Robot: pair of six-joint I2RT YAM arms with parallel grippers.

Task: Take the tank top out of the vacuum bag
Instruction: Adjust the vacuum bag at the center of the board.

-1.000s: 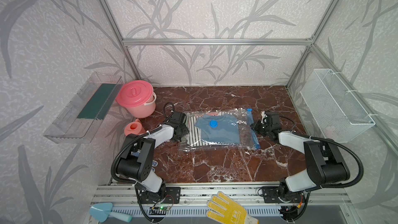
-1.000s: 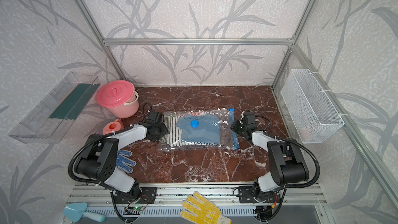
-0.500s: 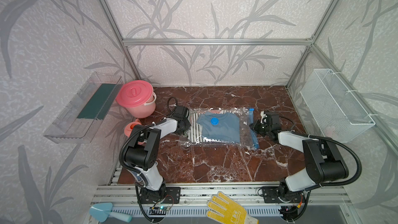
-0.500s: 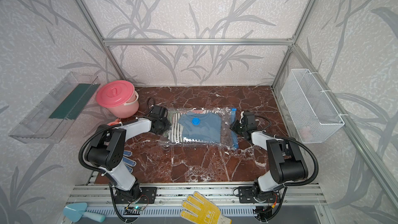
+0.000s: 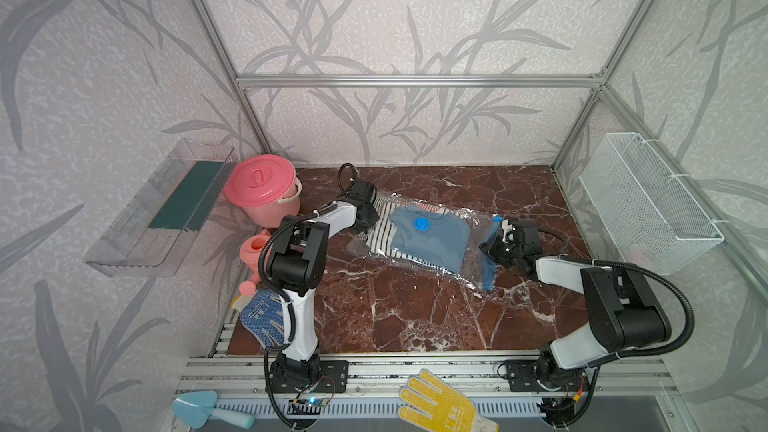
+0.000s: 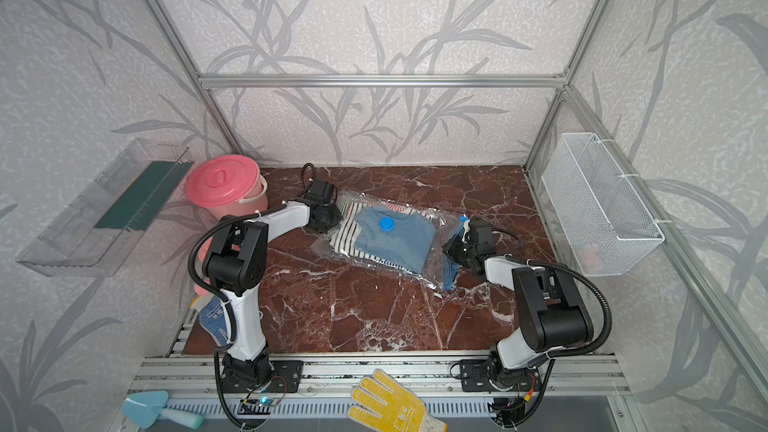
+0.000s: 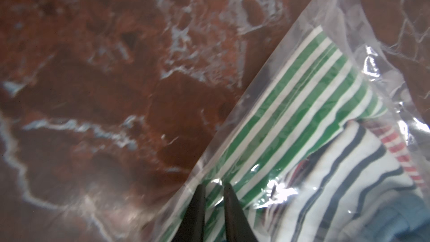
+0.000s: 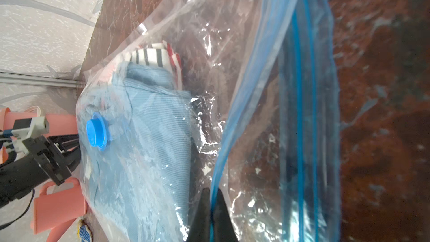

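Tools both pinch the vacuum bag (image 5: 476,245), left tool (image 7: 214,186) its closed end, right tool (image 8: 212,190) the zip strip (image 8: 300,112); sweep your left end quickly toward the back.

pink lidded bucket (image 5: 259,180), white wire basket (image 5: 648,205), yellow glove (image 5: 441,406), blue trowel (image 5: 198,408)

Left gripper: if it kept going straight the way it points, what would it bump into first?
The left gripper pinches the vacuum bag at its edge. Straight ahead, the green-striped cloth inside the bag looks first in line, through the plastic, though depth is unclear.
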